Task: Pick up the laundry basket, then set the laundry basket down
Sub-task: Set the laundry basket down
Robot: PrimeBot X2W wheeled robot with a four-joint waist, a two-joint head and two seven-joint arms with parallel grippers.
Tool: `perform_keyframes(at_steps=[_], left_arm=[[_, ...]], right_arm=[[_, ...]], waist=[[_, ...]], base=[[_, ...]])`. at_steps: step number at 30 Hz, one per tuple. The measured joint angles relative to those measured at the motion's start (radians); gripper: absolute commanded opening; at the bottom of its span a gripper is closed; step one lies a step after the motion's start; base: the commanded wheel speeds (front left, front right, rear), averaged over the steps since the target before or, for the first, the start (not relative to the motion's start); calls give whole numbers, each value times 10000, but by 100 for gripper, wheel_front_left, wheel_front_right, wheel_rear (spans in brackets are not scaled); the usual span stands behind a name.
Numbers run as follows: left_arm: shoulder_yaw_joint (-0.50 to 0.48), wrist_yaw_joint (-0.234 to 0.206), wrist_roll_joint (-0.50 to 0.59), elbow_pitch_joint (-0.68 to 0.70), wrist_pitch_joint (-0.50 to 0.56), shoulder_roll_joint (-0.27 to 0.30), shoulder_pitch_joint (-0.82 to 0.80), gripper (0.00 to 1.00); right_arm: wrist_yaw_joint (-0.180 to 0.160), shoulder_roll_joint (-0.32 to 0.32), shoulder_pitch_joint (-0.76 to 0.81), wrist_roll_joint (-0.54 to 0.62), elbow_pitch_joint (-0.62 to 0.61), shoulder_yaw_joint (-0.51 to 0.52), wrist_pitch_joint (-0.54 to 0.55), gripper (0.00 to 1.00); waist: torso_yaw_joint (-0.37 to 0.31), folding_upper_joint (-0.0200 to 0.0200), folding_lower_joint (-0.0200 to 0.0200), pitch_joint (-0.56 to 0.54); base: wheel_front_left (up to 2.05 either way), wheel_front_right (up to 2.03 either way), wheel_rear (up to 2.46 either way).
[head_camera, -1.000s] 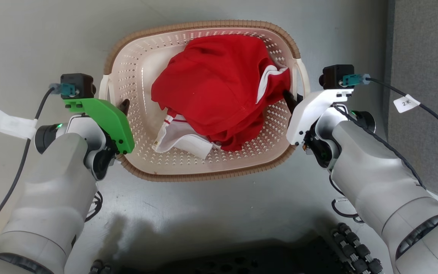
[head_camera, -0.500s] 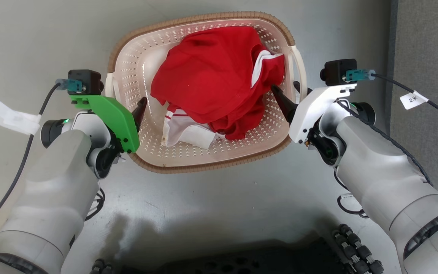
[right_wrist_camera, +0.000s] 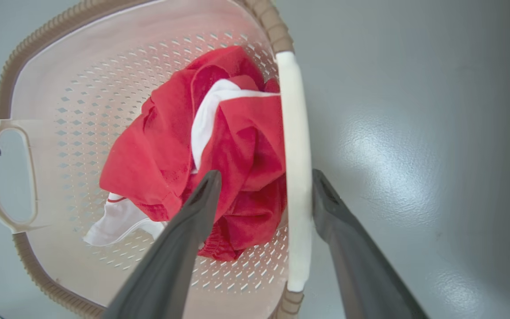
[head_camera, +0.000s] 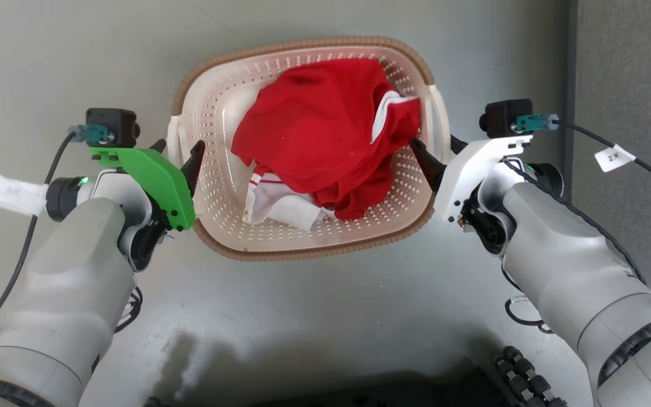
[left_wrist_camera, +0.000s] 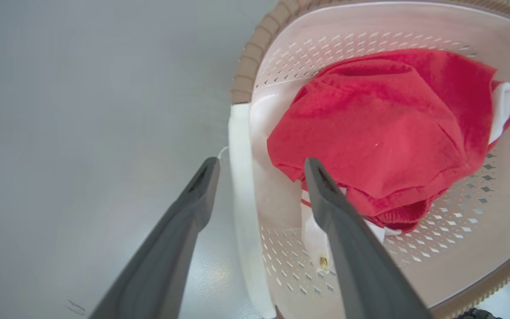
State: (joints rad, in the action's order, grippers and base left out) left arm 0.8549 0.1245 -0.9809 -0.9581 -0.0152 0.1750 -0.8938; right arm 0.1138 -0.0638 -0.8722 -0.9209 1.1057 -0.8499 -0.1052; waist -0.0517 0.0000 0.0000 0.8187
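I am reading both grippers as released: left gripper straddling the laundry basket's left handle, right gripper straddling its right handle.

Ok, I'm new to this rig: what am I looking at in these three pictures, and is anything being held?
The head view looks down from the robot's head at its two pale arms. The other two come from a camera on each wrist, looking along that gripper's two dark fingers. On the grey floor a basket seems to rest, with red clothes in it. The left gripper straddles the left handle, one finger inside, one outside; the right gripper does the same at the right handle. Both are open, so nothing is held.
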Motion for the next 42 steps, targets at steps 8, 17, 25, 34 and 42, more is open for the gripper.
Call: perform_keyframes(at_steps=[8,17,25,34,42], left_arm=[[242,0,-6,-38,-257,8,385,100],[389,0,203,-44,-1413,128,474,100],[282,0,299,-117,-2224,194,959,100],[65,-79,458,48,-2336,359,1324,100],[-650,-840,1001,1210,-2362,738,1583,100]], right_arm=[[6,10,128,-48,232,-40,15,100],[8,19,384,-46,253,-148,-280,100],[92,12,895,-40,364,-161,-886,100],[90,-13,1271,-29,366,-56,-1187,100],[-362,-347,1367,305,-25,46,-1421,100]], waist=[[-8,0,0,-576],[-28,0,0,-1317],[-38,0,0,-2254],[-55,0,-1,-3400],[-121,0,-1,-4489]], base=[[0,0,0],[0,0,0],[0,0,0],[0,0,0],[0,0,0]])
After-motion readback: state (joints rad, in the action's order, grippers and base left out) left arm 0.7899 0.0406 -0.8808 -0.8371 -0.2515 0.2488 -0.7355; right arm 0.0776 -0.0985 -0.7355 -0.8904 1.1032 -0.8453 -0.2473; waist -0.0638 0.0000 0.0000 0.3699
